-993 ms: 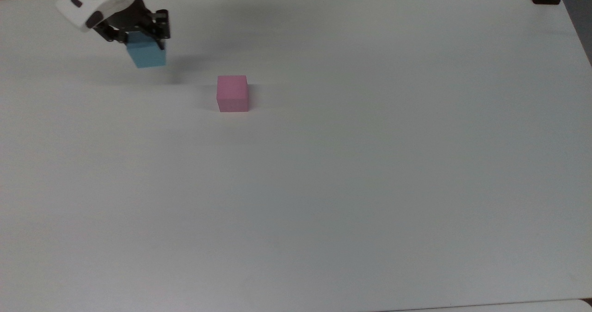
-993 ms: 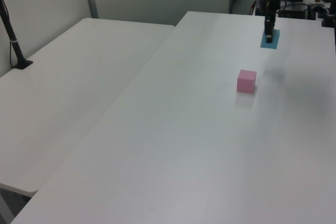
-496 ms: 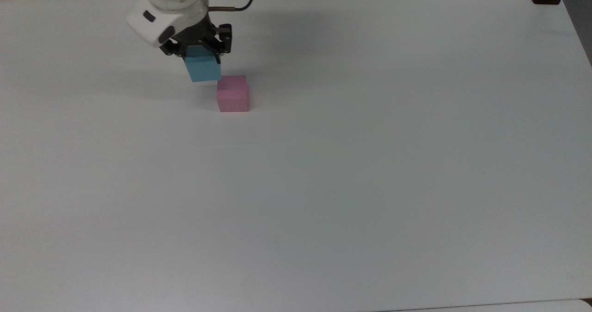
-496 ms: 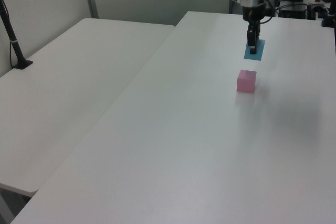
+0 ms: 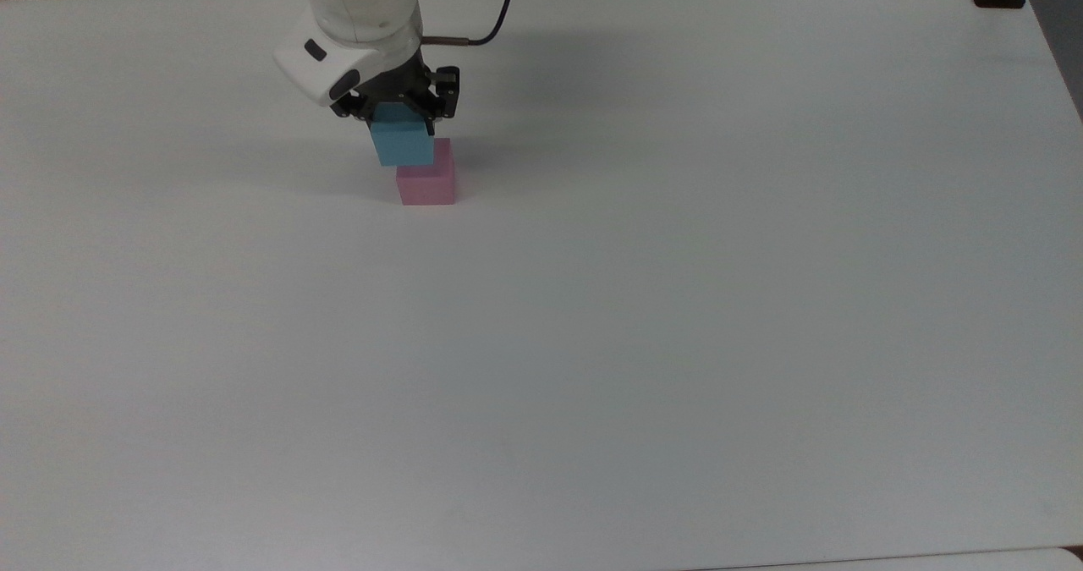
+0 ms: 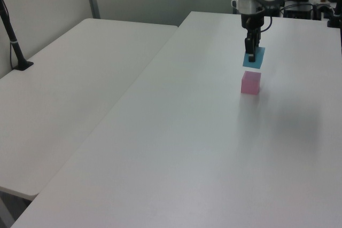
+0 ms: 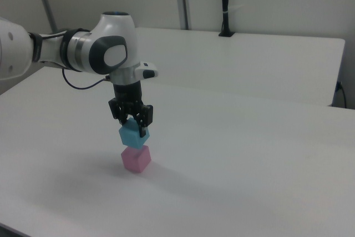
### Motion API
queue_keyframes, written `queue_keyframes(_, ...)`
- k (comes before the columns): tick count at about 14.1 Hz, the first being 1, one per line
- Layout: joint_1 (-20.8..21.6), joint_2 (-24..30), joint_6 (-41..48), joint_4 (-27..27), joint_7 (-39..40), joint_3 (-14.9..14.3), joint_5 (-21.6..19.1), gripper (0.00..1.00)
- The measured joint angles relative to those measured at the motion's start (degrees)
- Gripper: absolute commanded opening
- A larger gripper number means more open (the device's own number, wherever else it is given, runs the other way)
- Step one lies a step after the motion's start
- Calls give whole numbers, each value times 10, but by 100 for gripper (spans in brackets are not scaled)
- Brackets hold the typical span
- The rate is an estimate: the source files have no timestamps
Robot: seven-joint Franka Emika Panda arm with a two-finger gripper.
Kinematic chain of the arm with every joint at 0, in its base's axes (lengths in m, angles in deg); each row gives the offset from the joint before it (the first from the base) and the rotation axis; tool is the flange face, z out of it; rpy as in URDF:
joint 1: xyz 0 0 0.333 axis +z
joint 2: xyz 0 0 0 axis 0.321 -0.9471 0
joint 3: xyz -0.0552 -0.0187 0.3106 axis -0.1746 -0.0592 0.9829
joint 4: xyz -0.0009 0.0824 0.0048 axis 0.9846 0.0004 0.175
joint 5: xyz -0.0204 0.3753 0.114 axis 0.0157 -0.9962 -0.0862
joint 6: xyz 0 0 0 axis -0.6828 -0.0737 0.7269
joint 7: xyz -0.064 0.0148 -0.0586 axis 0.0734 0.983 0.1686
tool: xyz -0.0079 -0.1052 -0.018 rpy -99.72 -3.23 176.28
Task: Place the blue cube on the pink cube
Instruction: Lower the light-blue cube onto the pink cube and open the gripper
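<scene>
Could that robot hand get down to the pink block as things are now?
Probably not to grab it: the hand is shut on the blue cube, which hangs just above the pink cube. Nothing else on the table stands in the way, so lowering the blue one onto it looks open.

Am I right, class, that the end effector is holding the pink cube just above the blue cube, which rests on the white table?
Not quite: the colours are swapped. In the right view the end effector holds the blue cube just above the pink cube, which rests on the white table.
</scene>
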Motion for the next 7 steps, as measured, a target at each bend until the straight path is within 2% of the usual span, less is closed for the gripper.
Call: queue_keyframes(7, 9, -26, -11, -2, -22, 0, 30, 63)
